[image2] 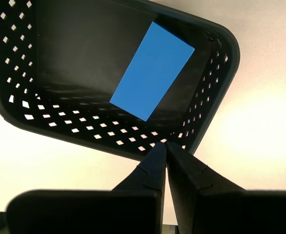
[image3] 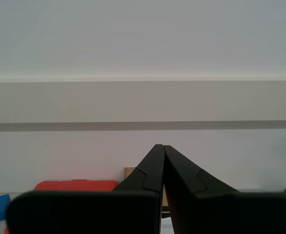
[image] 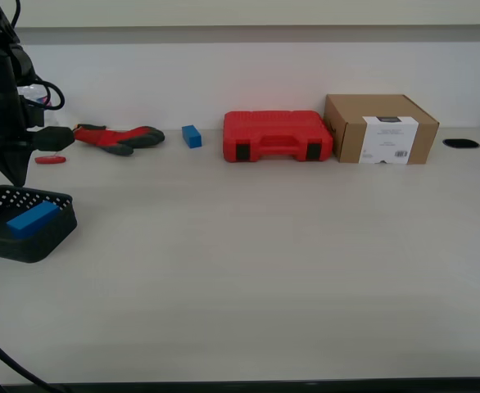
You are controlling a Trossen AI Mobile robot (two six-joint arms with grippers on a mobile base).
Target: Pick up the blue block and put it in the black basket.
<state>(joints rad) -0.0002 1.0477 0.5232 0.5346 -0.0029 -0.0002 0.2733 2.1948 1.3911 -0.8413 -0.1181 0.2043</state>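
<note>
The blue block (image: 33, 219) lies flat inside the black basket (image: 47, 246) at the exterior view's left, near the table's edge. The first wrist view looks down on the same block (image2: 153, 69) resting on the basket's floor, inside the perforated wall (image2: 84, 131). My first gripper (image2: 166, 145) is shut and empty. It hangs above the basket's rim, apart from the block, and shows as the dark arm end (image: 12, 176) over the basket. My second gripper (image3: 163, 146) is shut and empty, raised and facing the back wall. It is out of the exterior view.
A smaller blue block (image: 192, 136) stands at the back by the wall. Beside it are a red and black glove (image: 117, 137), a red case (image: 278, 136) and a cardboard box (image: 379, 128). A small red object (image: 50, 160) lies near the arm.
</note>
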